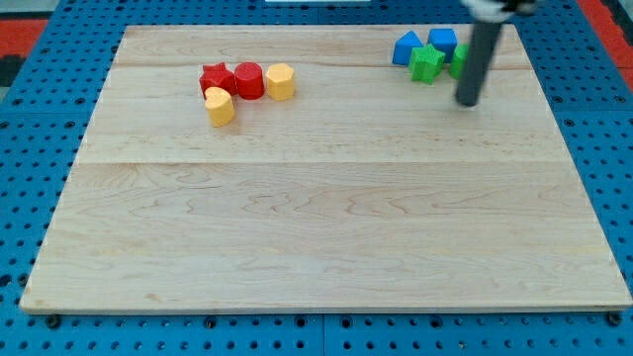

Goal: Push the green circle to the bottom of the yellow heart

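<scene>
The green circle [458, 61] sits near the view's top right, partly hidden behind my dark rod. My tip [467, 102] rests on the board just below the green circle and slightly to its right. The yellow heart [220, 106] lies far to the view's left, at the lower edge of a cluster of blocks. A long stretch of board separates the green circle from the yellow heart.
A red star [216, 79], a red circle [249, 80] and a yellow hexagon [281, 81] stand in a row just above the heart. A green star [427, 63] and two blue blocks [406, 47] [442, 42] crowd the circle's left.
</scene>
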